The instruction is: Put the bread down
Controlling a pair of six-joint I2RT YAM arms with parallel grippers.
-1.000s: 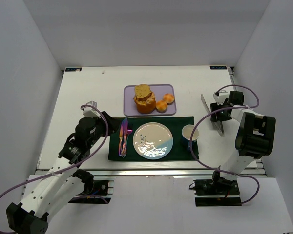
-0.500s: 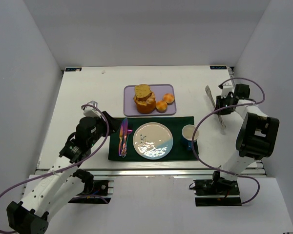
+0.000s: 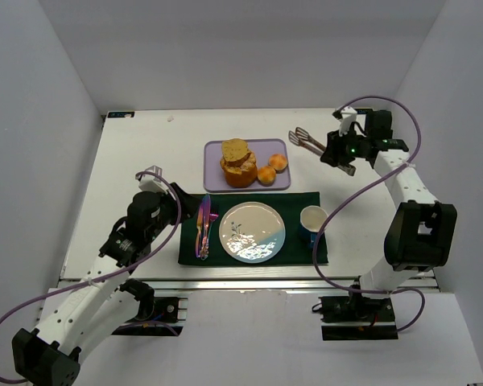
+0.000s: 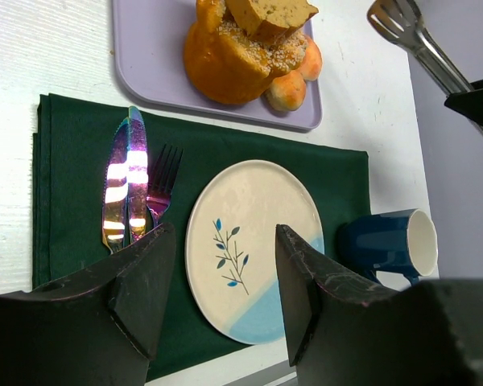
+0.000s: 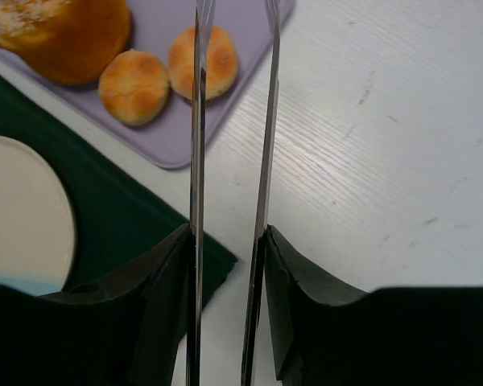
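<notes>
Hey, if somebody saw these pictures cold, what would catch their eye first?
Probably the big orange bread loaf on the lavender tray at the table's middle. Then the right gripper holding metal tongs just right of that tray, and nearer the arms, a plate on a dark green mat.

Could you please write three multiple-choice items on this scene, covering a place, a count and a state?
1. Where does the mug stand? A) on the tray B) right of the plate C) on the plate
2. How many small rolls lie on the tray? A) two B) four C) none
3. What does the right gripper hold? A) nothing B) a spoon C) tongs
Answers: B, it stands on the placemat by the plate's right rim; A, two sit beside the big loaf; C, the tongs' arms are pinched in it.
</notes>
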